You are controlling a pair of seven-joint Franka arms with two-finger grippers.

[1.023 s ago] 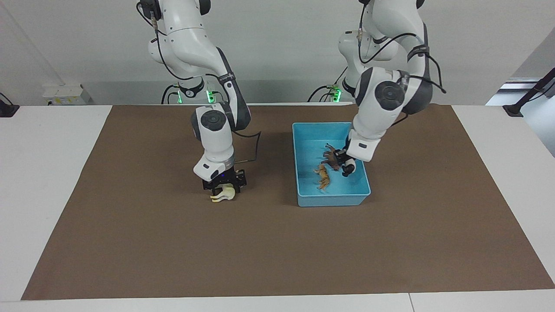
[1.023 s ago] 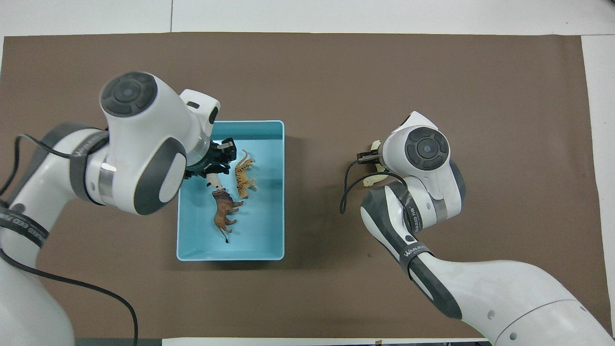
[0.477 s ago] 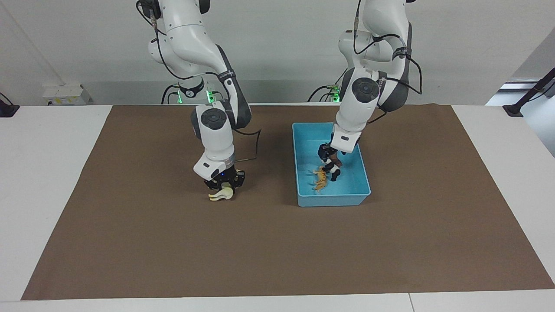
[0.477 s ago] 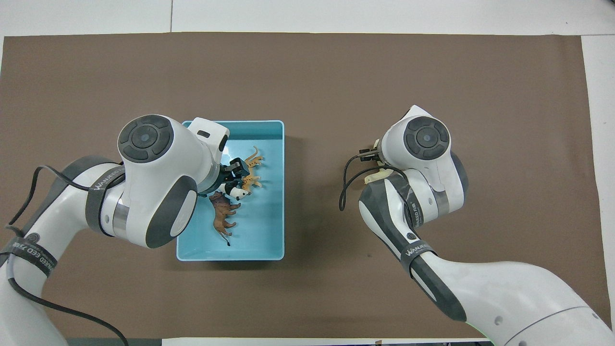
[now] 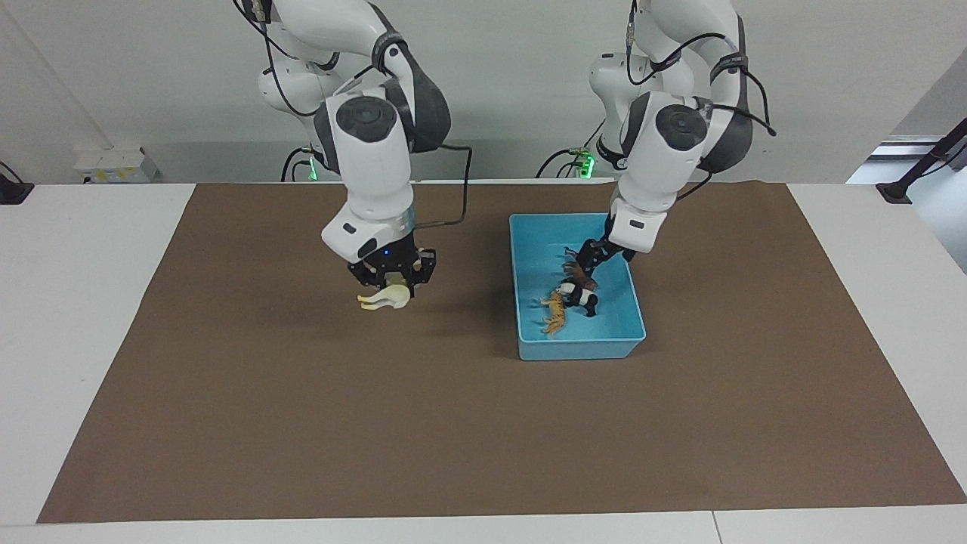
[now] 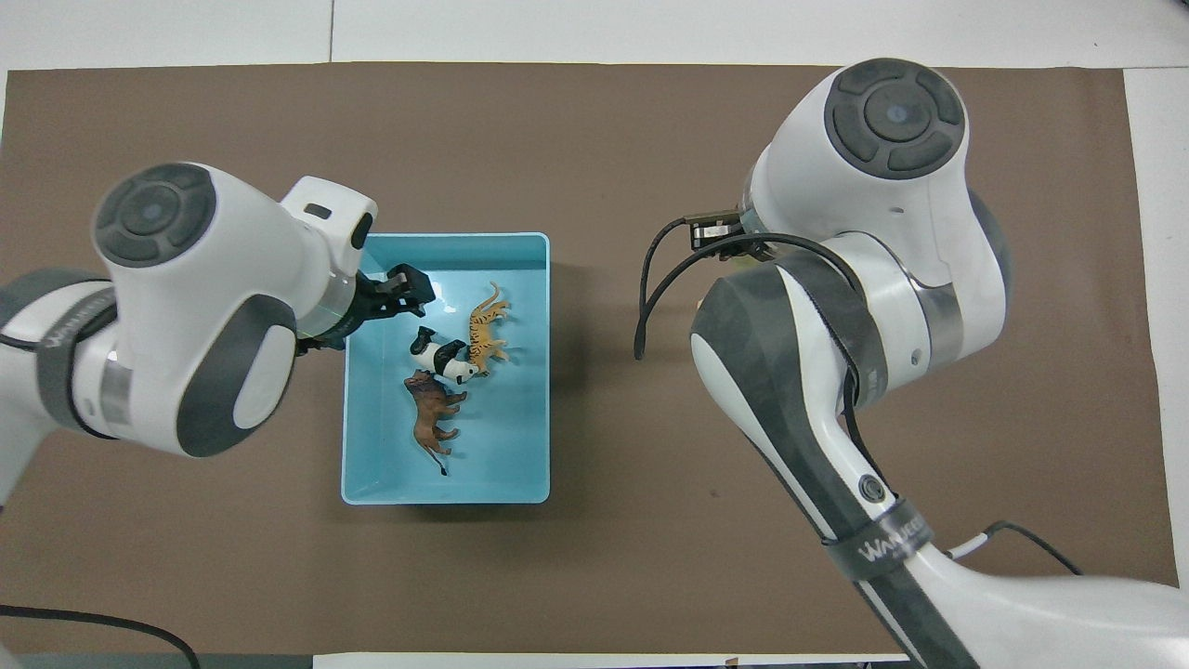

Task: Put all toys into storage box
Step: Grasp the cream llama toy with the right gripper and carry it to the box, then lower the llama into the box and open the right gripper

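My right gripper point(image 5: 393, 291) grasps the giraffe point(image 5: 384, 298) above the table point(image 5: 302, 423), lifted for carrying. My left gripper point(image 5: 593, 261), released, hangs over the storage box point(image 5: 578, 349); the panda point(image 5: 580, 295), tiger point(image 5: 555, 311) and lion point(image 6: 432, 413) lie below it.

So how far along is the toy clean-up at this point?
Three of four are done: the orange-tan plastic tiger, dark brown lion and black-and-white panda lie in the light blue plastic storage box. The left gripper is over the box, holding nothing. In hand: the right gripper holds the cream long-necked giraffe above the brown mat. Left: carry it over and drop it in.
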